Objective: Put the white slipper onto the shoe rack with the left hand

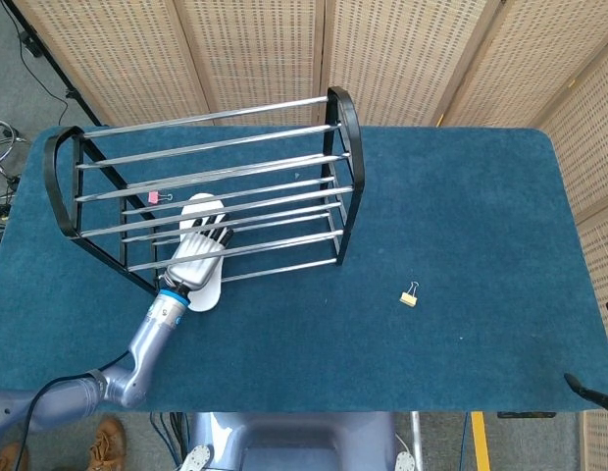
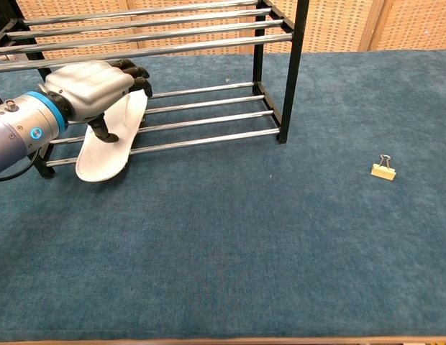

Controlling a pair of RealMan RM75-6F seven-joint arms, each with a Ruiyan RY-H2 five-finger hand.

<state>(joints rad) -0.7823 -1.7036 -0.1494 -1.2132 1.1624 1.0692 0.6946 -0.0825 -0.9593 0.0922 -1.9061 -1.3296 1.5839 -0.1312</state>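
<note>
At left of the chest view, under the chrome bars of the shoe rack (image 2: 208,115): left hand (image 2: 93,85) holding the white slipper (image 2: 111,140), fingers (image 2: 137,72) curled over its upper edge and thumb pressed on the footbed. Slipper tilted, toe end lying across the rack's lower rails, heel end hanging past the front rail and resting on the blue table (image 2: 244,237). Wrist with a blue band reaching in from the left edge of the frame. In the head view, seen from above at centre left: same left hand (image 1: 198,257) lying over the white slipper (image 1: 201,285), which pokes out from the front of the shoe rack (image 1: 245,167) toward the lower edge of the picture, its far end visible between the bars. Silver forearm running down to the lower left corner. Small pink clip (image 1: 154,197) on the table surface beneath the rack's left half, just beyond the slipper's tip. Yellow binder clip (image 1: 410,294) alone on the blue table (image 1: 461,216) right of centre, well apart from the rack; same yellow binder clip (image 2: 383,169) at right in the chest view. Dark part at the lower right edge of the head view too small to tell whether it belongs to the right hand. Woven screens behind the table.
</note>
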